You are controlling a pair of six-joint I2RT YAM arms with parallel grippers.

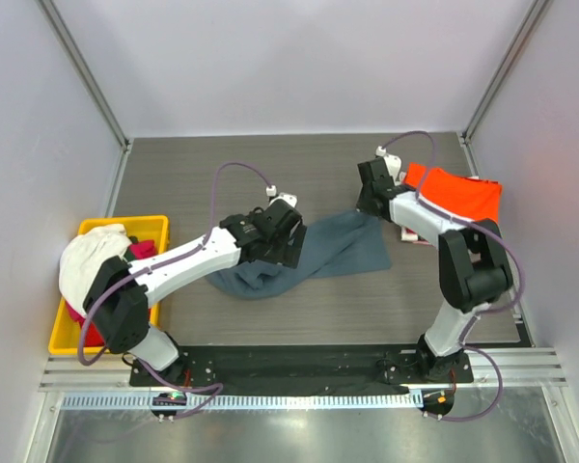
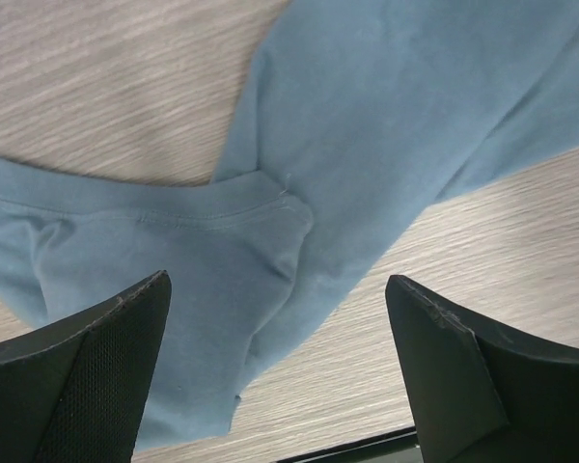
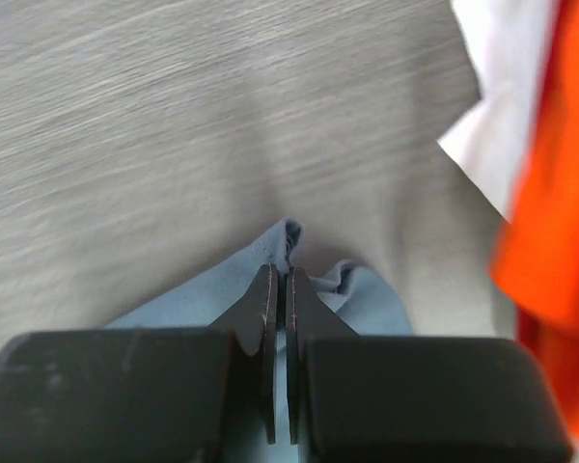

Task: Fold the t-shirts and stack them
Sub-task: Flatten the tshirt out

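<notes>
Right tool (image 3: 279,275) pinched shut on the grey tee (image 1: 340,246); left tool (image 2: 278,285) wide open above the same tee.

The grey tee lies rumpled in the middle of the desk (image 1: 193,183), stretched from about 8 o'clock to 1 o'clock. The right tool's fingers press flat together on a puckered bit of the tee's edge at its 1 o'clock corner, a little above the desk. The left tool stands over the 8 o'clock end, jaws spread wide, with a seamed fold of cloth between them; whether its fingertips touch the cloth cannot be told. The orange tee (image 1: 458,198) lies at 2 o'clock, just beside the right tool, with something white under its edge. At 9 o'clock the bin (image 1: 154,224) holds a white tee (image 1: 87,260) heaped over its rim, with red cloth beneath.
</notes>
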